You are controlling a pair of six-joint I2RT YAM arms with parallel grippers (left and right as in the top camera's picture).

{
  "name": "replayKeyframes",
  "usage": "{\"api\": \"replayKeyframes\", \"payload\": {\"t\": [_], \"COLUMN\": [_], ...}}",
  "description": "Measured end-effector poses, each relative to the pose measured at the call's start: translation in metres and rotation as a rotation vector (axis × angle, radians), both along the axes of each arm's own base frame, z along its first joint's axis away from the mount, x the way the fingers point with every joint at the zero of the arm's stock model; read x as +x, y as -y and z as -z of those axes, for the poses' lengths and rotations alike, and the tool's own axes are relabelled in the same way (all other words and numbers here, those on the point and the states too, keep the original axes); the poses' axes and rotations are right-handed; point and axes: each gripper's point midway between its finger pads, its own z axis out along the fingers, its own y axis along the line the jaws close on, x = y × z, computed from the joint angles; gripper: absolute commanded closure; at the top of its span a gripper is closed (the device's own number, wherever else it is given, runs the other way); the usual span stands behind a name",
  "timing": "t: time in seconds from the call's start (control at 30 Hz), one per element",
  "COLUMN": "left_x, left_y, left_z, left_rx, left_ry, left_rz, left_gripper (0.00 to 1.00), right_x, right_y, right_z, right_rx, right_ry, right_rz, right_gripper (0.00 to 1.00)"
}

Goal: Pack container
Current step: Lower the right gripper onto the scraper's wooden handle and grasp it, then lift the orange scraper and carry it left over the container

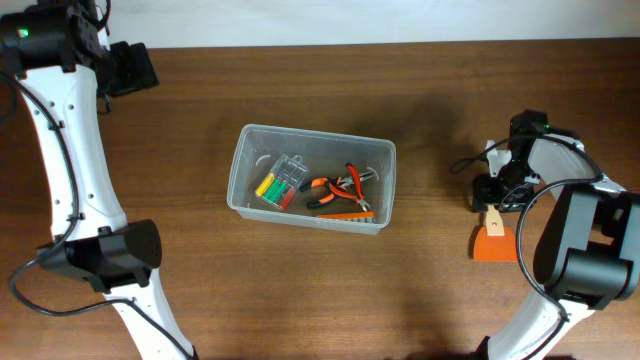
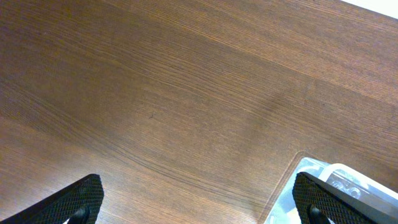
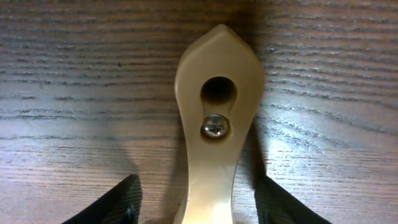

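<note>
The clear plastic container (image 1: 312, 133) stands mid-table. It holds a small case of yellow, green and red screwdrivers (image 1: 281, 181), orange-handled pliers (image 1: 335, 188) and an orange strip (image 1: 345, 215). A scraper with a beige handle (image 1: 494, 222) and an orange blade (image 1: 495, 246) lies on the table at the right. My right gripper (image 1: 497, 192) is low over the handle's end. In the right wrist view its open fingers (image 3: 199, 202) straddle the handle (image 3: 214, 93) with gaps on both sides. My left gripper (image 1: 130, 68) is open and empty at the far left; its wrist view (image 2: 199, 199) shows the container's corner (image 2: 292, 180).
The left arm's base (image 1: 105, 255) stands at the front left and the right arm's base (image 1: 590, 245) at the front right. Bare wooden table surrounds the container on all sides.
</note>
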Motion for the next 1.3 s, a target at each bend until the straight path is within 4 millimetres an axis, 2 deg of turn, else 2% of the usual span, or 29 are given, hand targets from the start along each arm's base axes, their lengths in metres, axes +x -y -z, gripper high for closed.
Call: {"api": "replayKeyframes", "payload": {"t": [0.13, 0.27, 0.43, 0.53, 0.67, 0.83, 0.93, 1.07, 1.17, 1.3], "left_x": [0.000, 0.000, 0.000, 0.000, 0.000, 0.000, 0.000, 0.000, 0.000, 0.000], "left_y": [0.000, 0.000, 0.000, 0.000, 0.000, 0.000, 0.000, 0.000, 0.000, 0.000], "left_z": [0.000, 0.000, 0.000, 0.000, 0.000, 0.000, 0.000, 0.000, 0.000, 0.000], "left_rx": [0.000, 0.000, 0.000, 0.000, 0.000, 0.000, 0.000, 0.000, 0.000, 0.000], "left_ry": [0.000, 0.000, 0.000, 0.000, 0.000, 0.000, 0.000, 0.000, 0.000, 0.000], "left_rz": [0.000, 0.000, 0.000, 0.000, 0.000, 0.000, 0.000, 0.000, 0.000, 0.000], "left_gripper": [0.01, 0.01, 0.01, 0.01, 0.01, 0.01, 0.01, 0.01, 0.01, 0.01], "right_x": [-0.001, -0.003, -0.005, -0.007, -0.008, 0.016, 0.036, 0.064, 0.076, 0.079], "right_y": [0.000, -0.001, -0.002, -0.004, -0.006, -0.003, 0.000, -0.001, -0.012, -0.035], "right_z": [0.000, 0.000, 0.000, -0.001, -0.008, -0.042, -0.075, -0.131, -0.161, -0.184], "right_rx": [0.001, 0.004, 0.012, 0.021, 0.036, 0.039, 0.037, 0.022, 0.014, 0.023], "right_ry": [-0.004, -0.014, -0.020, -0.028, -0.045, 0.006, 0.063, 0.167, 0.224, 0.247], "right_rz": [-0.001, -0.004, -0.003, -0.002, 0.004, 0.006, 0.005, -0.013, -0.046, -0.098], "right_gripper": [0.48, 0.70, 0.74, 0.80, 0.83, 0.86, 0.88, 0.88, 0.88, 0.88]}}
